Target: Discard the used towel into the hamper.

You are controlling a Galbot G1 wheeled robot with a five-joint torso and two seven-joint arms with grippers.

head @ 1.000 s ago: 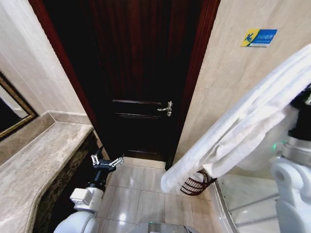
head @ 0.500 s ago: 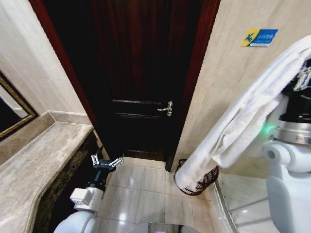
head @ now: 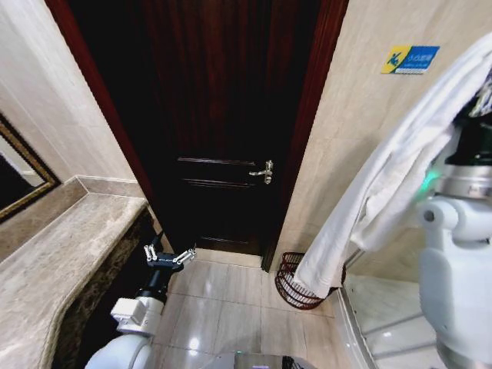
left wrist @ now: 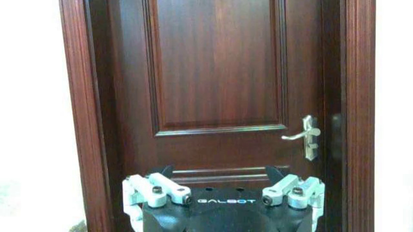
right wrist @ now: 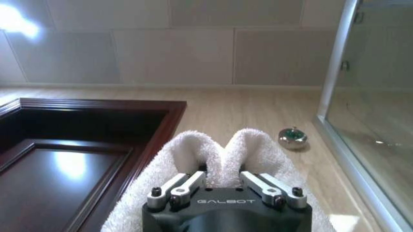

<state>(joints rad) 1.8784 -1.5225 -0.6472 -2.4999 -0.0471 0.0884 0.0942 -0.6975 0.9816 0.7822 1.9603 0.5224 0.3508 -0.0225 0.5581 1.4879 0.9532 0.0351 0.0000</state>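
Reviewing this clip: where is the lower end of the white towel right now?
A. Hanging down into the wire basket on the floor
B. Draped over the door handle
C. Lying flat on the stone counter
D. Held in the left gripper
A: the towel hangs from the raised right gripper, which is shut on it, and its lower end drops inside the rim of the basket by the door frame. The left gripper is open and holds nothing, low beside the counter.

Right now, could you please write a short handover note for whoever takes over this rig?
Right gripper: shut on the white towel, held high at the head view's right.
Left gripper: open, idle, low beside the stone counter, facing the dark door.
Hamper: on the floor by the door frame; the towel's lower end hangs at its rim.
Left: lower and release the towel into the hamper.
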